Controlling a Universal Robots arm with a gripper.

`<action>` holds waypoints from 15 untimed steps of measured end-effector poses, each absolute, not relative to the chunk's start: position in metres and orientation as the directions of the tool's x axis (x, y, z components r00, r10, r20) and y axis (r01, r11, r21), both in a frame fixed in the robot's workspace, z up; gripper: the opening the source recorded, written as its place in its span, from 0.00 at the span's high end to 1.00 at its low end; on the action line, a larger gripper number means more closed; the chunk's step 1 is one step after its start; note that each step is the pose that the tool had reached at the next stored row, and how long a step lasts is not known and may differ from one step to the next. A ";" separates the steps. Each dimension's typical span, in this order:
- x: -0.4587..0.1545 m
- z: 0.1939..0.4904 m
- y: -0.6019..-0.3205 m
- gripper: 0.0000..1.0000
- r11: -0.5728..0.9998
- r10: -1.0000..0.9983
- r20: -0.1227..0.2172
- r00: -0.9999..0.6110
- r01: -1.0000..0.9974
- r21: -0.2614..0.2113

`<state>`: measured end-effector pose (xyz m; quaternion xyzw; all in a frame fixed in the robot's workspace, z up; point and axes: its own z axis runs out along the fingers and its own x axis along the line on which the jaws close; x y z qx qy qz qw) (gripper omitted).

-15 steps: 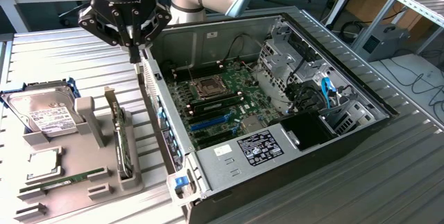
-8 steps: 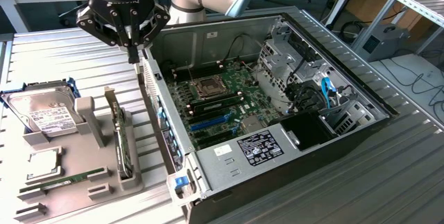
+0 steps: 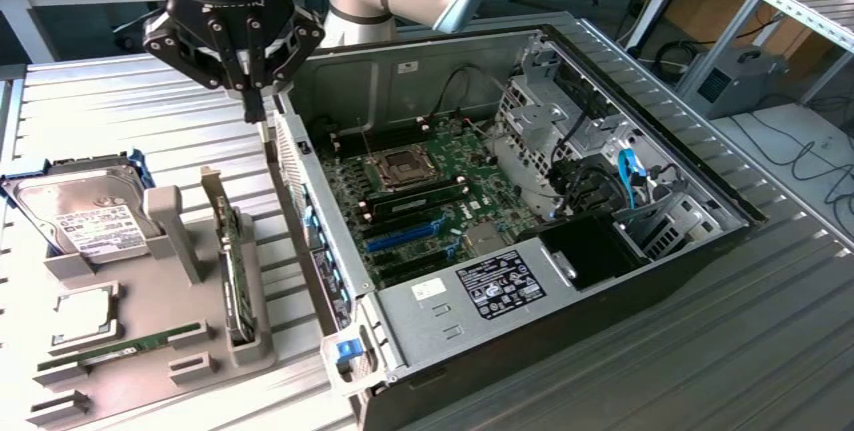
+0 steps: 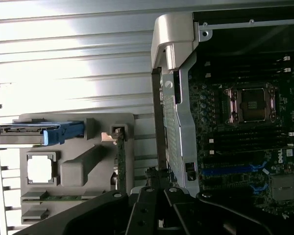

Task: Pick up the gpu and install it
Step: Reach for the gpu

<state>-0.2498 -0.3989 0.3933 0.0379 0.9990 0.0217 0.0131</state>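
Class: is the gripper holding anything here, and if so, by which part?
Nothing is held. The gripper is shut and empty by the computer case; the gpu stands untouched in its holder.

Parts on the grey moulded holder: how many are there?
4: silver white-labelled hard drive farthest, square silver processor mid, narrow green RAM stick nearest, upright dark gpu beside the open case.

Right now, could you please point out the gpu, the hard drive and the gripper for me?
gpu (image 3: 235, 271): exterior view, upper edge of the upright card.
hard drive (image 3: 100, 226): exterior view, on its white label.
gripper (image 3: 252, 113): exterior view, between its shut fingertips.
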 end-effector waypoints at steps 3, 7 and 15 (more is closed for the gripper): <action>-0.251 0.393 -0.399 0.89 0.996 0.076 -0.024 -0.997 0.075 0.044; -0.253 0.393 -0.399 0.89 0.996 0.076 -0.024 -0.997 0.075 0.044; -0.257 0.393 -0.399 0.89 0.996 0.076 -0.025 -0.997 0.075 0.044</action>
